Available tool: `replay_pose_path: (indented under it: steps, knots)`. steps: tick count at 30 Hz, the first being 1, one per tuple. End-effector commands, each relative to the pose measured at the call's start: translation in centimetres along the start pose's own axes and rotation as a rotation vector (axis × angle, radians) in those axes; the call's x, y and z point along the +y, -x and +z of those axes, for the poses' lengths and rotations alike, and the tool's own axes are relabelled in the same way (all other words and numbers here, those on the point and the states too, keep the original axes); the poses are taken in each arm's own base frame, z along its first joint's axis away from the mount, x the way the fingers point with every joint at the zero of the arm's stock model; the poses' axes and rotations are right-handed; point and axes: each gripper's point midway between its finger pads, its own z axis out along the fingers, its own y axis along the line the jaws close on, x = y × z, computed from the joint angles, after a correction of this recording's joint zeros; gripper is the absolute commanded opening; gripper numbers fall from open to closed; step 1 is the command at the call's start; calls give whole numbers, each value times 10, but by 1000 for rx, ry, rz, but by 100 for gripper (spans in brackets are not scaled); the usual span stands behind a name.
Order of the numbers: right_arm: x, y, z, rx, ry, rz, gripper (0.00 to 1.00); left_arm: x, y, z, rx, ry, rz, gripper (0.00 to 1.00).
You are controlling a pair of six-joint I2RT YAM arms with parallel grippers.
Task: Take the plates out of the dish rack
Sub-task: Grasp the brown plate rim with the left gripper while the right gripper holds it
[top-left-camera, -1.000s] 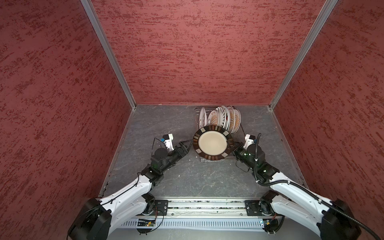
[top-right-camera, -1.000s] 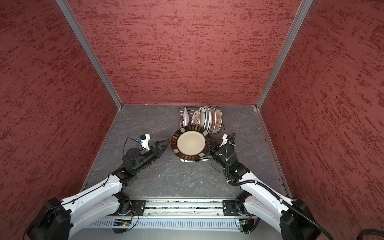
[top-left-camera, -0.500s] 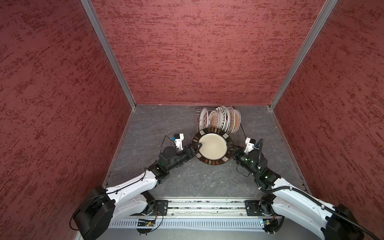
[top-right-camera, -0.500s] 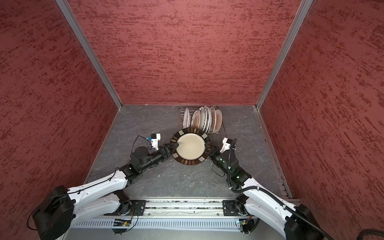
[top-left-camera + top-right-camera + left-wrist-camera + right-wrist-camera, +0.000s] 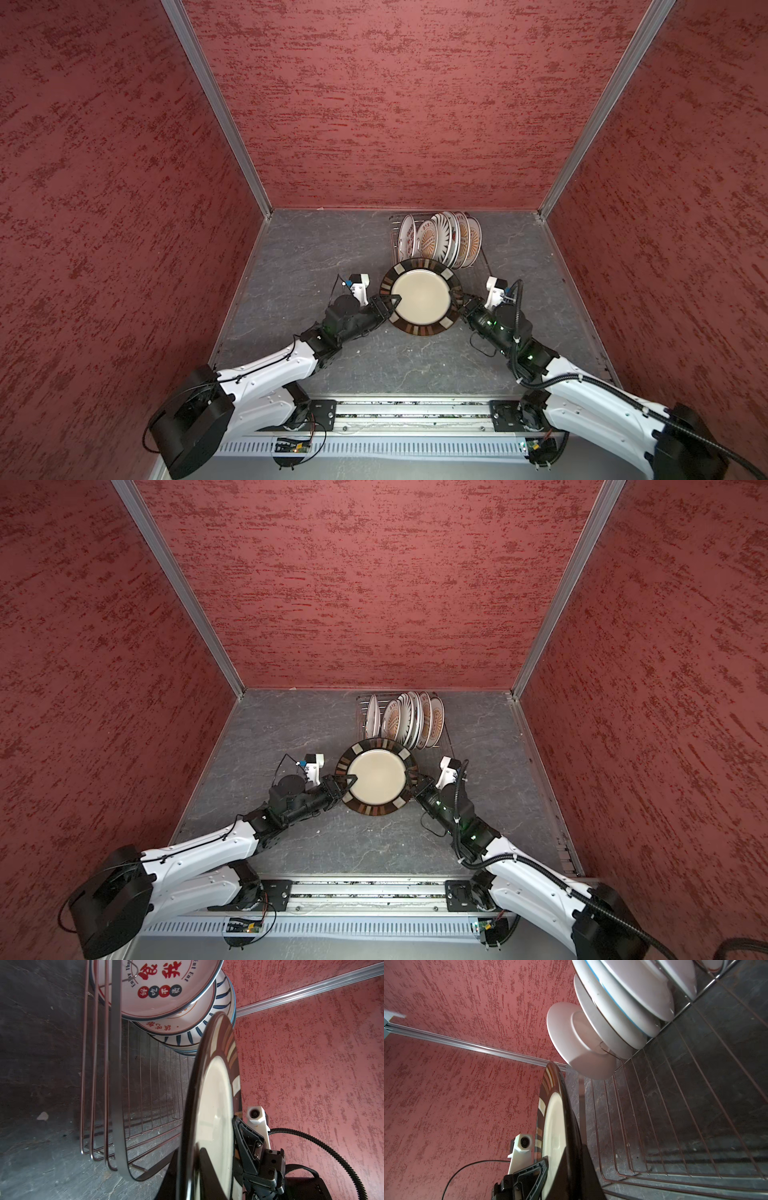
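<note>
Two robot arms hold a cream-centred, dark-rimmed plate point(image 5: 420, 301) between them over the near end of the silver wire dish rack point(image 5: 393, 245), seen in both top views. The left gripper point(image 5: 390, 300) is clamped on the plate's left rim, one finger lying across its face, while the right gripper point(image 5: 457, 305) is closed tight on the opposite rim. The plate's face is tilted up toward the overhead camera. Behind it, the other plates point(image 5: 440, 243), white and printed with stripes, sunbursts and red characters, stand on edge at the rack's far end, on the grey stone-look tabletop point(image 5: 311, 257).
</note>
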Motion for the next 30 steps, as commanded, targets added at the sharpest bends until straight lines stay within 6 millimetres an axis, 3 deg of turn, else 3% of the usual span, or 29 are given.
replay_pose_path:
  steps: [1,5,15,21,23,30]
  knots:
    - [56,19,-8,-74,213,82,0,-22,6,-6,-21,-56,41,12]
    - [52,19,-8,-80,200,75,1,-26,9,-11,-27,-75,25,11]
    - [49,16,-7,-74,202,22,38,-35,18,-16,-35,-100,-22,10]
    - [52,10,-3,-55,235,-38,87,-40,34,-18,-26,-136,-66,9]
    - [51,12,-2,-69,232,-54,97,-40,37,-19,-35,-131,-67,9]
    - [62,17,-11,-109,271,-196,99,-42,52,-30,-48,-150,-107,8]
